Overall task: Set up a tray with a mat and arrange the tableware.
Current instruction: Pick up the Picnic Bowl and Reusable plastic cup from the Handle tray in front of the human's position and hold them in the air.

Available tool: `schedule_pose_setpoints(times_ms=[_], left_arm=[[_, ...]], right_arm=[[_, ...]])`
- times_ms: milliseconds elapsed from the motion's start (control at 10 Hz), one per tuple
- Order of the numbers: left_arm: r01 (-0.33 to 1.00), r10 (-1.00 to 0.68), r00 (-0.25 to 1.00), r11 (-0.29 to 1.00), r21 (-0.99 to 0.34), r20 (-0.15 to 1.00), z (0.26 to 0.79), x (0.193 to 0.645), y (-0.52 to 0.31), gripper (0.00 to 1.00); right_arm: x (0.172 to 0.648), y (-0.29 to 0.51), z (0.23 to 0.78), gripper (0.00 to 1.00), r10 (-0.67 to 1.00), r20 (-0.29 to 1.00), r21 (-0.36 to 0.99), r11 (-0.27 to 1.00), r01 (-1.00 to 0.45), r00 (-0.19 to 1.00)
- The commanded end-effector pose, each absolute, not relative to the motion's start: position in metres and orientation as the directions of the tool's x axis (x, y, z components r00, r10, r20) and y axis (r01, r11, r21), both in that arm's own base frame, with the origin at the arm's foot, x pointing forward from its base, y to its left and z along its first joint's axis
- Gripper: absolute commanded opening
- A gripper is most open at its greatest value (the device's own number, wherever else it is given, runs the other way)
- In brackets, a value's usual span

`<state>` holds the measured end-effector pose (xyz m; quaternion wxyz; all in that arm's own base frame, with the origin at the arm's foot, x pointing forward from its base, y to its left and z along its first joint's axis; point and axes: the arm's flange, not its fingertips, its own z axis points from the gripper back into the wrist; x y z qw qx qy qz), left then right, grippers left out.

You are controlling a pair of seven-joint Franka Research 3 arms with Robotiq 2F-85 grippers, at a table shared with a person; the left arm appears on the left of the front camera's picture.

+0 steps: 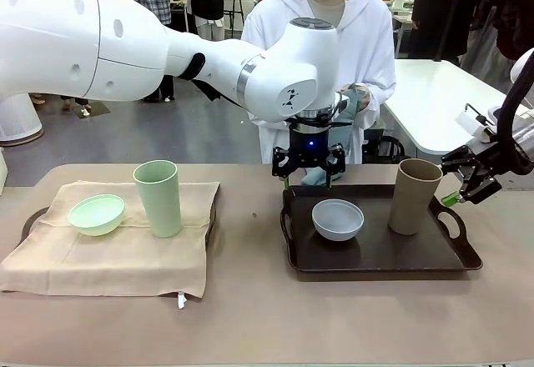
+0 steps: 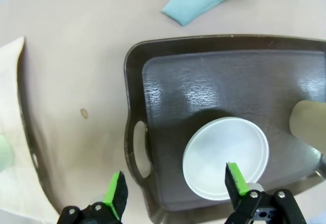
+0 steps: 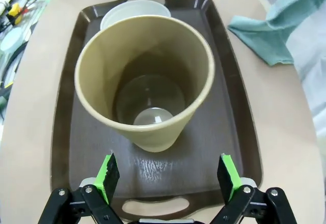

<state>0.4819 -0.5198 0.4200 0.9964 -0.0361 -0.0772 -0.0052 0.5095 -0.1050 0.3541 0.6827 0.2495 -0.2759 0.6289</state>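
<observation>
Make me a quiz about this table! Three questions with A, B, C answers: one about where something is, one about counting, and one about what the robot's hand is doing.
1. Where is the white bowl?
A) on a folded cloth
B) on the bare dark tray
C) inside a cup

2. How many tumblers are there?
A) one
B) two
C) four

3. How do the left gripper jaws stand?
A) open, holding nothing
B) shut on the bowl
C) shut on a spoon

Answers:
1 B: the white bowl sits on the tray's bare floor, beside the tan tumbler.
2 B: a pale green tumbler stands on the beige mat, and the tan one stands on the dark tray.
3 A: its jaws stand wide apart above the bowl, gripping nothing.
</observation>
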Motion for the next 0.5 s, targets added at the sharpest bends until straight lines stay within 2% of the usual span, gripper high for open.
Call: schedule_pose_setpoints(times_ms=[0,400], left_arm=[[0.02,-0.008,0.988,0.997,-0.072,0.154,0.421,0.4796,-0.5213,1.0],[0.024,-0.014,0.988,0.998,-0.061,0.151,0.4125,0.4839,-0.5269,1.0]], right_arm=[[0.5086,-0.1031,0.3538,1.0,0.725,0.688,-0.005,0.057,-0.998,0.038],[0.5124,-0.1009,0.3454,1.0,0.721,0.691,-0.001,0.077,-0.997,0.054]])
